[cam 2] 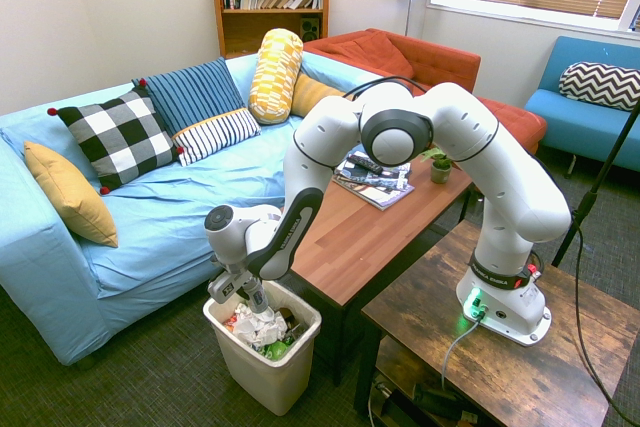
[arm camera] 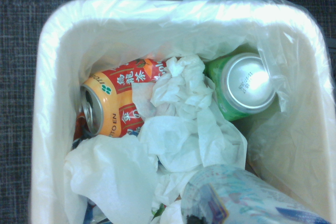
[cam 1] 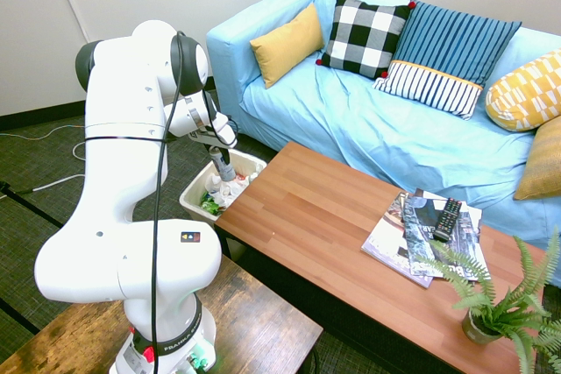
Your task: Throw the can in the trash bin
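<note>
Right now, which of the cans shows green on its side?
The can lying in the bin beside the crumpled paper; the others show red-and-orange or silver-blue.

In the first exterior view, the bin (cam 1: 187, 200), left of centre, is open at the top. The table (cam 1: 302, 208) borders its right side, and the sofa (cam 1: 289, 120) rises beyond, toward the upper right. Straight up out of the bin, the arm (cam 1: 184, 116) fills the way.

Inside, in the wrist view, crumpled paper (arm camera: 184, 140) blocks the middle, an orange can (arm camera: 118, 100) the upper left and a green can (arm camera: 244, 85) the upper right. A gap runs along the right wall, between green can and held can (arm camera: 241, 198).
</note>
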Action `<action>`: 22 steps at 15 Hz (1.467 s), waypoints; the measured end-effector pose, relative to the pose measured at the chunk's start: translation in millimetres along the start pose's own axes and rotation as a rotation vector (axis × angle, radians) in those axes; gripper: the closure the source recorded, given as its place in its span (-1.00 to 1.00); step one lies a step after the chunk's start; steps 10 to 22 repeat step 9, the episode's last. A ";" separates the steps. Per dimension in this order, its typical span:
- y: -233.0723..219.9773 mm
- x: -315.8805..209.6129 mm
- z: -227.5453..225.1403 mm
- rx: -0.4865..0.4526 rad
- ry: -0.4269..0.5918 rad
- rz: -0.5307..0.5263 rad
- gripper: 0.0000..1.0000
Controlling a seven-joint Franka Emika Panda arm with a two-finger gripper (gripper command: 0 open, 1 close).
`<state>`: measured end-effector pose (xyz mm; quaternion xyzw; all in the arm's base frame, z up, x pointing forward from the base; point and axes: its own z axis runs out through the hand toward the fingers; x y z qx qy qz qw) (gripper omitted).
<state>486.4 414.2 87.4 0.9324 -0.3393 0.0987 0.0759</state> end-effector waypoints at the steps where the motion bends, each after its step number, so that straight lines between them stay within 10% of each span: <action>1: -0.9 -0.9 -1.8 0.003 0.005 0.000 -1.00; 22: -5.9 -1.3 -16.0 0.024 0.024 0.026 -1.00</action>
